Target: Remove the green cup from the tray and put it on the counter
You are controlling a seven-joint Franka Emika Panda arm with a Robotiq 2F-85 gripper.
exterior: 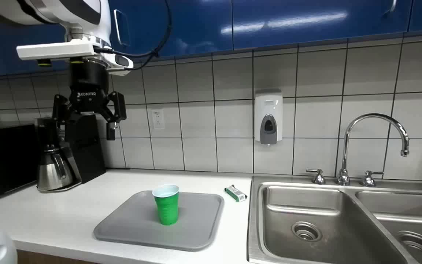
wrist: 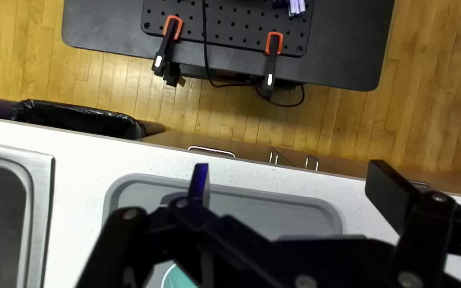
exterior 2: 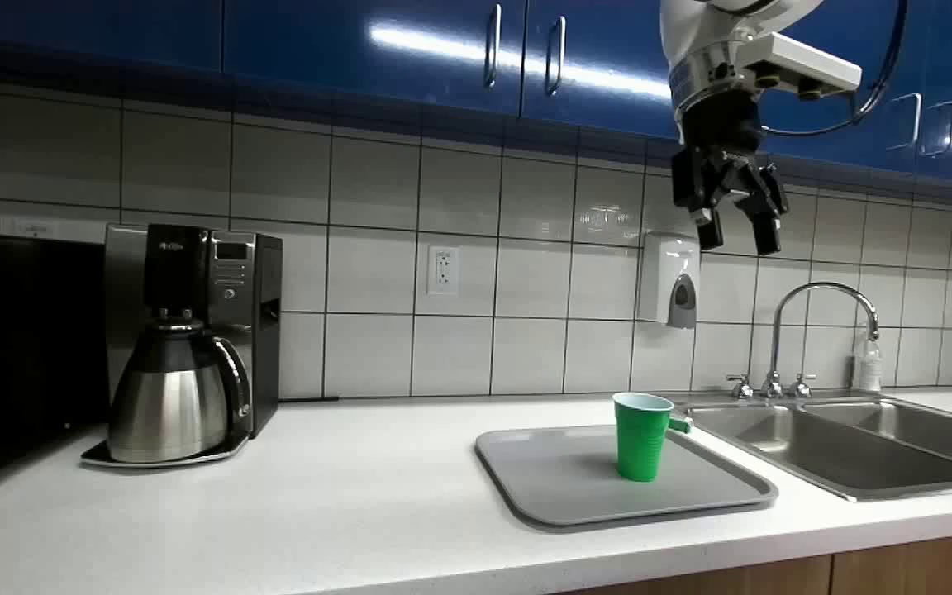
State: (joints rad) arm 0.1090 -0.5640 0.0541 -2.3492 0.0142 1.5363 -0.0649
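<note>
A long white counter [exterior 2: 319, 512] runs below a row of blue cupboards [exterior 2: 302, 49], with pale wall tiles [exterior: 196, 121] between them. The robot's white arm [exterior: 103, 25] reaches in at the top, in front of the cupboards. A steel sink [exterior: 255, 220] with two basins is set into the counter. A flat grey tray [exterior: 196, 220] lies on the counter near the sink, a strip of white between them. A coffee maker [exterior 2: 232, 281] stands near the wall, well apart from the tray. The black claw [exterior 2: 739, 240] hangs from the arm, pointing down, released, its fingers [exterior 2: 766, 235] spread wide, well above the counter (in the wrist view its dark parts hide much of the tray). A curved tap [exterior: 345, 154] rises behind the sink, and a white soap dispenser [exterior: 268, 106] is fixed to the tiles. A steel pot [exterior 2: 170, 413] sits on the base of the coffee maker. The green cup [exterior: 167, 209] stands upright about the middle of the tray, well apart from the claw, showing a pale inside. Smallest is a packet [exterior: 236, 193] in a green and white wrapper, lying on the counter just beside the sink.
</note>
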